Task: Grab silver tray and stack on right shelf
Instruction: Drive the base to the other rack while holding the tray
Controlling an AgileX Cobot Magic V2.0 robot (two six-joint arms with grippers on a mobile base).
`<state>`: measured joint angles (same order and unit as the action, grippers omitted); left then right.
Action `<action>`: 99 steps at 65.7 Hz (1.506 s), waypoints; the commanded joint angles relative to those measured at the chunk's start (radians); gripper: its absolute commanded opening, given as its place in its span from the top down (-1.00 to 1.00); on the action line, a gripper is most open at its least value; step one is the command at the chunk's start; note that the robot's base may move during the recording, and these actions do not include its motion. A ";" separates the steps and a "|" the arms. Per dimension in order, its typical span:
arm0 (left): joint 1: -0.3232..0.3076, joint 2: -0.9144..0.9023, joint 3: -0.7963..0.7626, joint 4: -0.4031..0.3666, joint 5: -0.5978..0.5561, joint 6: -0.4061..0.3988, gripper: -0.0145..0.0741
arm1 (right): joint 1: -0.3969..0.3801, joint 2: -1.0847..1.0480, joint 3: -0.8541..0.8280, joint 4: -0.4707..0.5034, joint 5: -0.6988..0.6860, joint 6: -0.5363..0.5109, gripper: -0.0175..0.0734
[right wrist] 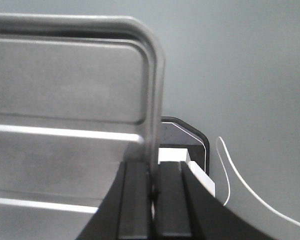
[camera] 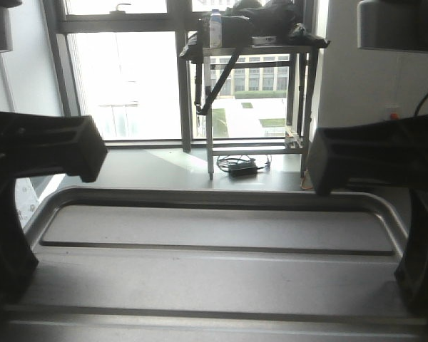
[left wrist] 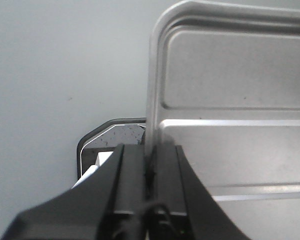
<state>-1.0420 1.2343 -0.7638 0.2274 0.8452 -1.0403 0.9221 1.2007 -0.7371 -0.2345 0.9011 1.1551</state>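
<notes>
Exterior front-facing view gives me the silver tray [camera: 214, 274] filling the lower half of the picture, its two long ridges running side to side across the floor. It sits between the two dark arms, close under the camera. On the left wrist camera I see the left gripper [left wrist: 151, 152] with its fingers pressed together on the tray's left rim, one finger outside the rim and one inside. The right wrist camera shows the same on the other side: the right gripper [right wrist: 152, 167] pinches the right rim near a rounded corner. Below both clamped edges I see grey floor and a dark-rimmed plate [left wrist: 110, 131]. Far ahead, by the bright window [camera: 128, 78], stands a steel-framed table [camera: 253, 50] carrying dark bags and a bottle [camera: 215, 28], with cables [camera: 242, 168] on the floor beneath it.
</notes>
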 commanded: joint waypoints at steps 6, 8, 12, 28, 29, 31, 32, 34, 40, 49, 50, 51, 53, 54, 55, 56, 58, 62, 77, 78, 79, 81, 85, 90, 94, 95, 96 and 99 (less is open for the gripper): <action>-0.002 -0.023 -0.028 0.031 0.018 -0.002 0.90 | 0.002 -0.023 -0.027 -0.034 0.030 -0.009 0.45; -0.002 -0.023 -0.028 0.031 0.018 -0.002 0.90 | 0.002 -0.023 -0.027 -0.034 0.030 -0.009 0.45; -0.002 -0.023 -0.028 0.031 0.018 -0.002 0.90 | 0.002 -0.023 -0.027 -0.034 0.030 -0.009 0.45; -0.002 -0.023 -0.028 0.031 0.018 -0.002 0.90 | 0.002 -0.023 -0.027 -0.034 0.030 -0.009 0.45; -0.002 -0.023 -0.028 0.031 0.018 -0.002 0.90 | 0.002 -0.023 -0.027 -0.034 0.030 -0.009 0.45; -0.002 -0.023 -0.028 0.031 0.018 -0.002 0.90 | 0.002 -0.023 -0.027 -0.034 0.030 -0.009 0.45; -0.002 -0.023 -0.028 0.031 0.018 -0.002 0.90 | 0.002 -0.023 -0.027 -0.034 0.030 -0.009 0.45; -0.002 -0.023 -0.028 0.031 0.018 -0.002 0.90 | 0.002 -0.023 -0.027 -0.034 0.030 -0.009 0.45; -0.002 -0.023 -0.028 0.031 0.018 -0.002 0.90 | 0.002 -0.023 -0.027 -0.034 0.030 -0.009 0.45; -0.002 -0.023 -0.028 0.031 0.018 -0.002 0.90 | 0.002 -0.023 -0.027 -0.034 0.030 -0.009 0.45; -0.002 -0.023 -0.028 0.031 0.018 -0.002 0.90 | 0.002 -0.023 -0.027 -0.034 0.030 -0.009 0.45; -0.002 -0.023 -0.028 0.031 0.018 -0.002 0.90 | 0.002 -0.023 -0.027 -0.034 0.030 -0.009 0.45; -0.002 -0.023 -0.028 0.031 0.018 -0.002 0.90 | 0.002 -0.023 -0.027 -0.034 0.030 -0.009 0.45; -0.002 -0.023 -0.028 0.031 0.018 -0.002 0.90 | 0.002 -0.023 -0.027 -0.034 0.030 -0.009 0.45; -0.002 -0.023 -0.028 0.031 0.018 -0.002 0.90 | 0.002 -0.023 -0.027 -0.034 0.030 -0.009 0.45; -0.002 -0.023 -0.028 0.031 0.018 -0.002 0.90 | 0.002 -0.023 -0.027 -0.034 0.030 -0.009 0.45; -0.002 -0.023 -0.028 0.031 0.018 -0.002 0.90 | 0.002 -0.023 -0.027 -0.034 0.030 -0.009 0.45; -0.002 -0.023 -0.028 0.031 0.018 -0.002 0.90 | 0.002 -0.023 -0.027 -0.034 0.030 -0.009 0.45; -0.002 -0.023 -0.028 0.033 0.018 -0.002 0.90 | 0.002 -0.023 -0.027 -0.035 0.031 -0.009 0.45; -0.002 -0.023 -0.028 0.033 0.018 -0.002 0.90 | 0.002 -0.023 -0.027 -0.035 0.031 -0.009 0.45; -0.002 -0.023 -0.028 0.033 0.018 -0.002 0.90 | 0.002 -0.023 -0.027 -0.035 0.031 -0.009 0.45; -0.002 -0.023 -0.028 0.035 0.018 -0.002 0.90 | 0.002 -0.023 -0.027 -0.035 0.031 -0.009 0.45; -0.002 -0.023 -0.028 0.035 0.018 -0.002 0.90 | 0.002 -0.023 -0.027 -0.035 0.029 -0.009 0.45; -0.002 -0.023 -0.028 0.035 0.018 -0.002 0.90 | 0.002 -0.023 -0.027 -0.035 0.029 -0.009 0.45; -0.002 -0.023 -0.028 0.035 0.018 -0.002 0.90 | 0.002 -0.023 -0.027 -0.035 0.030 -0.009 0.45; -0.002 -0.023 -0.028 0.035 0.018 -0.002 0.90 | 0.002 -0.023 -0.027 -0.035 0.030 -0.009 0.45; -0.002 -0.023 -0.028 0.035 0.018 -0.002 0.90 | 0.002 -0.023 -0.027 -0.035 0.030 -0.009 0.45; -0.002 -0.023 -0.028 0.035 0.018 -0.002 0.90 | 0.002 -0.023 -0.027 -0.035 0.030 -0.009 0.45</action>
<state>-1.0420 1.2343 -0.7674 0.2274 0.8399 -1.0403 0.9221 1.1990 -0.7371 -0.2327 0.9088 1.1565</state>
